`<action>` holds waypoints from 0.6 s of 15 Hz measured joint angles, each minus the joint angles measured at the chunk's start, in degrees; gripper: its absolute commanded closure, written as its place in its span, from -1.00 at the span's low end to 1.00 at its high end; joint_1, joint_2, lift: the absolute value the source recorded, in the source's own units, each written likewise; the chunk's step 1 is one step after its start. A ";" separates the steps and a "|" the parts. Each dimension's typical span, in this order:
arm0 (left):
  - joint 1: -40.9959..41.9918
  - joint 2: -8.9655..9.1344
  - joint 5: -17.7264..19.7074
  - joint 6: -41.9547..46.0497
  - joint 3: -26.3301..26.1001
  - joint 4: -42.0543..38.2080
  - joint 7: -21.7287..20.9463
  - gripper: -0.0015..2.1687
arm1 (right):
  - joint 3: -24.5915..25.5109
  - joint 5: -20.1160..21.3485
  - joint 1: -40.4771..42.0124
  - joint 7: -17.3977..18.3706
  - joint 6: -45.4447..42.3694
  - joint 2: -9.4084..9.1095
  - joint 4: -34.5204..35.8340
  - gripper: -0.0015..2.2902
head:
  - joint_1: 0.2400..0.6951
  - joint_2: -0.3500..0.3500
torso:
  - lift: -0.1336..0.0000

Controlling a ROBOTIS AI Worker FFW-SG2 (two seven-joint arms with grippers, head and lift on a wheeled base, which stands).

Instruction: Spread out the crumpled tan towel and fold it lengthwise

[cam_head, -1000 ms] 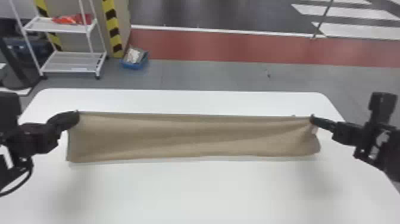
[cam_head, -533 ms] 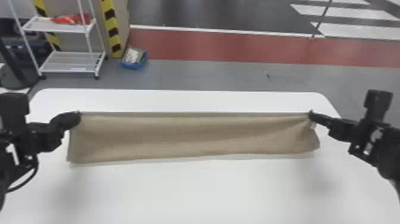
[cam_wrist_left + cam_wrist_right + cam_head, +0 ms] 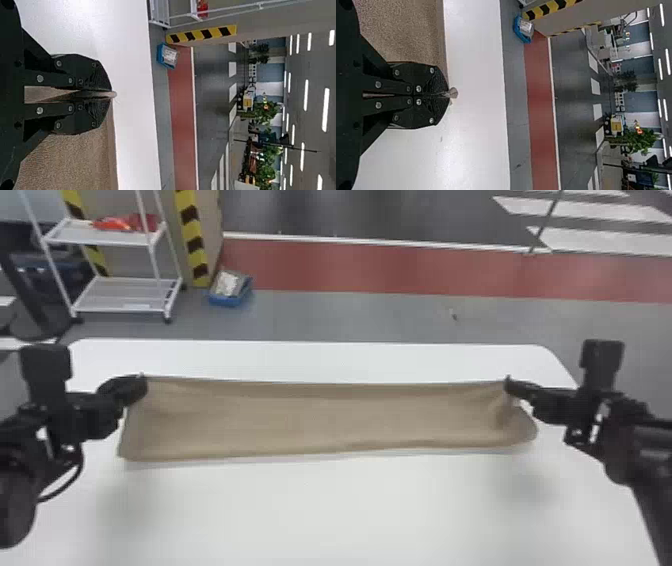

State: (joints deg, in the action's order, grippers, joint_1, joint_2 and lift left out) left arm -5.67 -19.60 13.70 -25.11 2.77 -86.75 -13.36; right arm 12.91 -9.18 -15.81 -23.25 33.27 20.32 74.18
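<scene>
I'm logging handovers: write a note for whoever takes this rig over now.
Left gripper: shut on the towel's far left corner.
Right gripper: shut on its far right corner.
Towel: stretched between them over the table, creased near the right gripper.
Done: spread into a long strip; cannot tell if folded.
To do: probably finish any fold, lay it flat, release.

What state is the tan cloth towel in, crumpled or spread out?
Spread out: the towel forms a long, mostly smooth strip, far edge stretched between the left gripper and right gripper. Whether it's doubled, I can't tell.
</scene>
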 measured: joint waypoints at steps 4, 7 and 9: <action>-0.75 0.00 -0.33 7.73 -2.06 3.54 0.73 -0.99 | -2.17 2.12 -1.32 3.09 -3.44 -1.09 -3.43 -1.00 | 1.00 -0.25 | -0.86; -0.31 0.00 -0.16 14.22 -2.14 4.26 3.83 -0.98 | -1.94 2.46 -0.03 4.64 -3.59 -1.35 -2.28 -0.96 | 1.00 -0.24 | -0.86; 1.50 -0.12 0.37 15.98 -0.87 2.22 4.10 -0.98 | -0.27 1.61 2.09 4.80 -2.42 -1.32 1.09 -0.96 | 1.00 -0.24 | -0.86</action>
State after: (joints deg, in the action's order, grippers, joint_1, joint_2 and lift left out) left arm -4.16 -19.71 14.07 -9.13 1.90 -84.52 -9.26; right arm 12.64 -7.56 -13.72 -18.45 30.84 19.00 75.26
